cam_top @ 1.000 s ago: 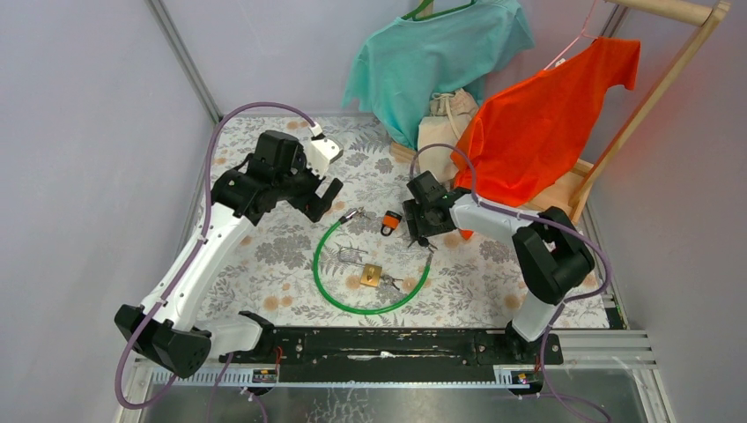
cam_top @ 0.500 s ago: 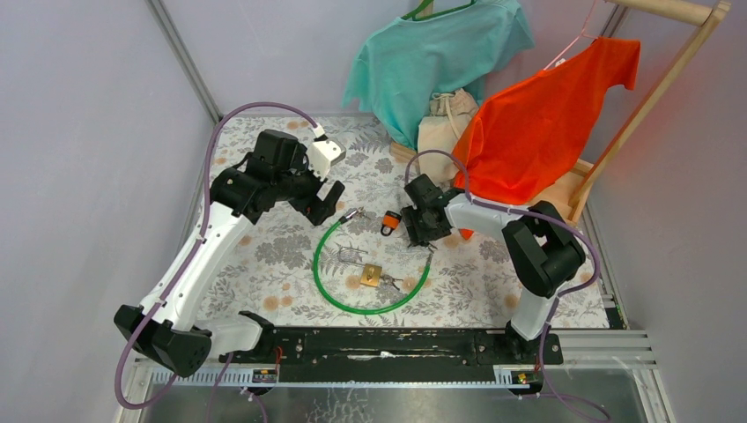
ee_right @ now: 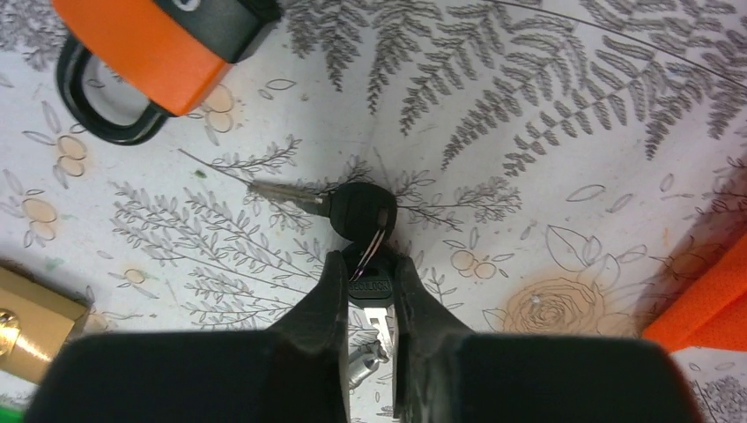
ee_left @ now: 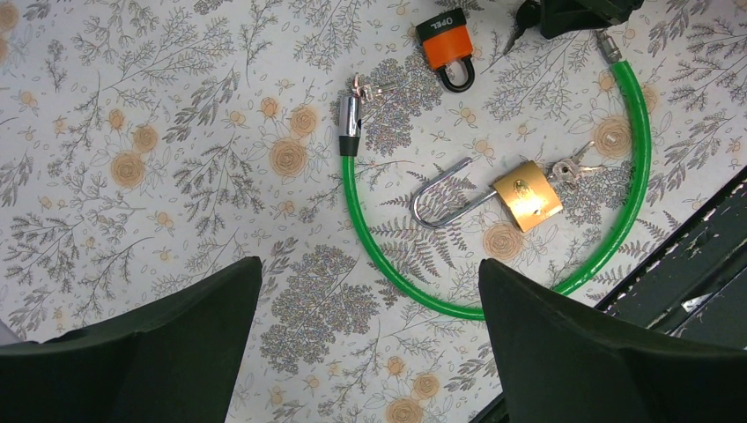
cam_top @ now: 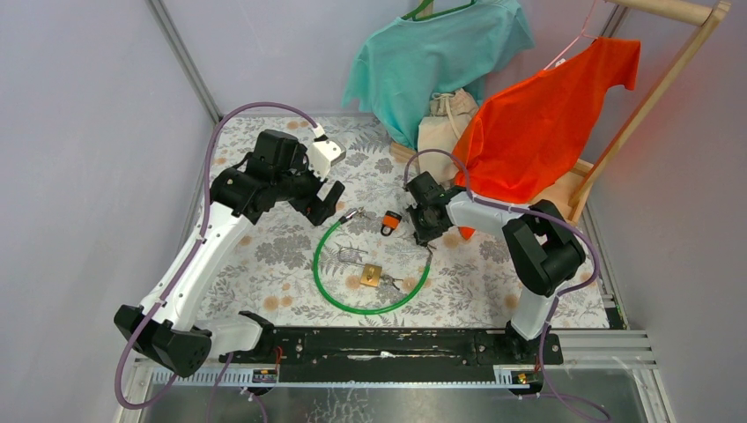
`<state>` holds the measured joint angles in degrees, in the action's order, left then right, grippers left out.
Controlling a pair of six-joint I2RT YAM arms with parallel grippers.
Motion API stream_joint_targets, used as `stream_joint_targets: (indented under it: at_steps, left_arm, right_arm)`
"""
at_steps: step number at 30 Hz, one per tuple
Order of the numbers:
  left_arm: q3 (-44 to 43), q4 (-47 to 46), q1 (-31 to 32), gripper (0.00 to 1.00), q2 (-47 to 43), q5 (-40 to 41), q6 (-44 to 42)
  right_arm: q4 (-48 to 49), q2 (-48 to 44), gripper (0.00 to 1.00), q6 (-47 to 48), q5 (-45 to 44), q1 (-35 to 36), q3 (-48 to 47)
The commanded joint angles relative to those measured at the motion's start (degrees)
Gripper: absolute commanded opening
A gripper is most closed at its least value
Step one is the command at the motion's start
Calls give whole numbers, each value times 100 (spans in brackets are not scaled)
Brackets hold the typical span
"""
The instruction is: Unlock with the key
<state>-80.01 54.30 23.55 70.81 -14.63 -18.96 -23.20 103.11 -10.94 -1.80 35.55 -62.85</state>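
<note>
Padlock (ee_left: 527,194) inside cable loop (ee_left: 379,256); small padlock (ee_left: 445,44) behind loop, keys (ee_right: 359,216) right.

One orange padlock (cam_top: 390,220), one brass padlock (cam_top: 371,275) (padlocks: two), one green cable lock (ee_left: 347,172), two black-headed keys (ee_right: 359,212), one teal shirt (cam_top: 440,53), one orange shirt (cam_top: 537,123), one cloth bag (cam_top: 445,123)

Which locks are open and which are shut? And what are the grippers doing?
left gripper, open
right gripper, shut on the black-headed key
orange padlock with black shackle, shut
brass padlock with silver shackle, looks open
green cable lock, unfastened, ends apart
</note>
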Motion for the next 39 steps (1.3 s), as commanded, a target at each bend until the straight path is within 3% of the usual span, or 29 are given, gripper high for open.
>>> stream_joint_targets:
  at_steps: [1, 4, 20, 25, 32, 39]
  left_arm:
    - [-43, 58, -44, 99, -75, -142, 62]
    - [72, 54, -45, 99, -73, -279, 89]
    - [571, 1, -44, 91, 91, -1326, 89]
    - [623, 0, -44, 87, 190, -1689, 141]
    - [1111, 1, -47, 85, 67, -3465, -34]
    - [1538, -372, -35, 89, -248, -4880, -252]
  right_arm:
    - [79, -60, 7, -38, 661, 40, 25]
    - [218, -221, 0, -18, 843, 40, 107]
    - [676, -1427, 0, 40, 1549, 40, 635]
    - [593, -1840, 0, -152, 2327, 47, 427]
    - [709, -2624, 0, -699, 4119, 172, 106]
    - [998, -3207, 0, -1496, 4915, 622, -72]
